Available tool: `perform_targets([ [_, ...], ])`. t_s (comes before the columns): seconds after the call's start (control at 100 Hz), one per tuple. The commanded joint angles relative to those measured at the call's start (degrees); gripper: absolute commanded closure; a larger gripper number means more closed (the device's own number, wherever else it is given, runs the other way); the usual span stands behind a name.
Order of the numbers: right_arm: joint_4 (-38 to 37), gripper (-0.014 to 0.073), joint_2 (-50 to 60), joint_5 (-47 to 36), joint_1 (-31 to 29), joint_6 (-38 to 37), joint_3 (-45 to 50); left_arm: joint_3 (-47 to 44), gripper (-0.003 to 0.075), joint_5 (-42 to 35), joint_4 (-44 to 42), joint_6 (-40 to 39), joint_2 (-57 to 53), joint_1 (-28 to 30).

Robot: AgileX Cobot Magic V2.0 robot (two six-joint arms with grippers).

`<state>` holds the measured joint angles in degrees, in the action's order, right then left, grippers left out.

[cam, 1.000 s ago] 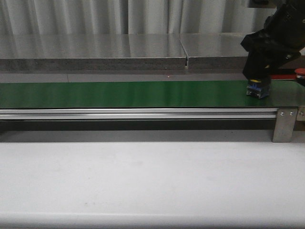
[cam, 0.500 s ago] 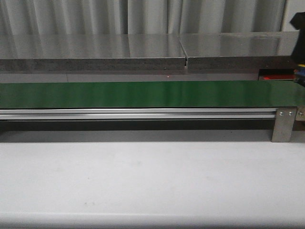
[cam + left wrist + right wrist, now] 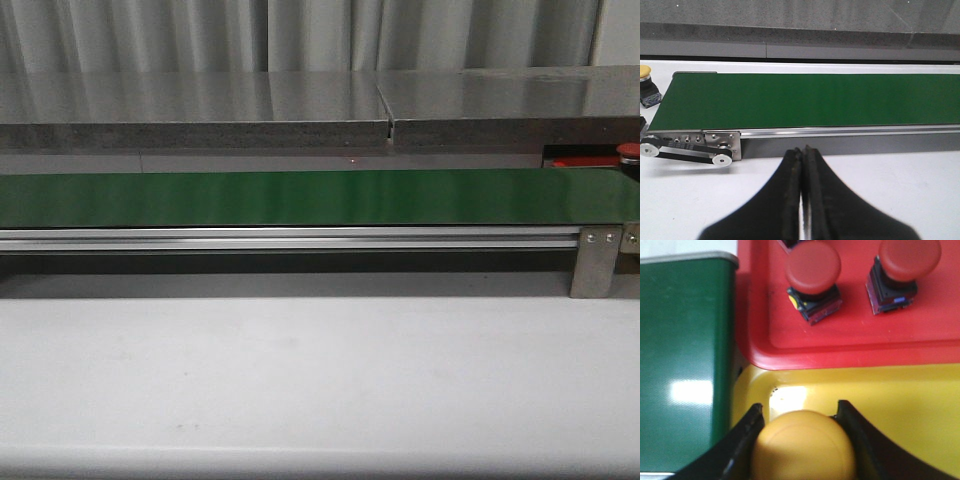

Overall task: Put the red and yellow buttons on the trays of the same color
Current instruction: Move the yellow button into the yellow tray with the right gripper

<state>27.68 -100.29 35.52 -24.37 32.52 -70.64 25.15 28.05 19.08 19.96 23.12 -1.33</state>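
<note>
In the right wrist view my right gripper [image 3: 800, 410] is shut on a yellow button [image 3: 802, 447], its fingers [image 3: 747, 432] pressed against both sides of the domed cap. The held button hangs over the yellow tray [image 3: 900, 405], near the corner next to the green belt [image 3: 685, 340]. Beyond it the red tray [image 3: 855, 342] holds two red buttons [image 3: 813, 266] [image 3: 909, 257], both upright, and a third button partly in view. The left gripper [image 3: 802, 150] is shut and empty over the white table in front of the belt [image 3: 810, 100]. Another yellow button [image 3: 645, 74] stands off the belt's end. Neither gripper shows in the front view.
In the front view the long green belt [image 3: 300, 197] runs across on a metal rail [image 3: 290, 238]. A sliver of the red tray [image 3: 585, 160] and a red button [image 3: 630, 150] show at its right end. A grey ledge [image 3: 200, 120] lies behind. The belt's pulley bracket [image 3: 690, 145] is near the left gripper.
In the front view the right arm lifted off the belt's right end with a button and moved right, out of view. The belt is now bare.
</note>
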Motion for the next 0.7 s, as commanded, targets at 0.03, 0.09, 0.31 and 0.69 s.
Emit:
perform_targets([
  [0.03,1.8,0.0380,1.3,-6.7,-0.1,0.6,0.9,1.7,0.0739,-4.3,1.3,0.0,0.4,-0.5],
  [0.09,1.8,0.0380,0.1,-6.8,-0.1,0.6,0.9,1.7,0.0739,-4.3,1.3,0.0,0.4,-0.5],
  [0.31,1.8,0.0380,-3.1,-8.0,-0.1,0.6,0.9,1.7,0.0739,-4.3,1.3,0.0,0.4,-0.5],
  [0.69,1.9,0.0020,-3.6,-5.9,-0.1,0.6,0.8,1.7,0.0739,-4.3,1.3,0.0,0.4,-0.5],
])
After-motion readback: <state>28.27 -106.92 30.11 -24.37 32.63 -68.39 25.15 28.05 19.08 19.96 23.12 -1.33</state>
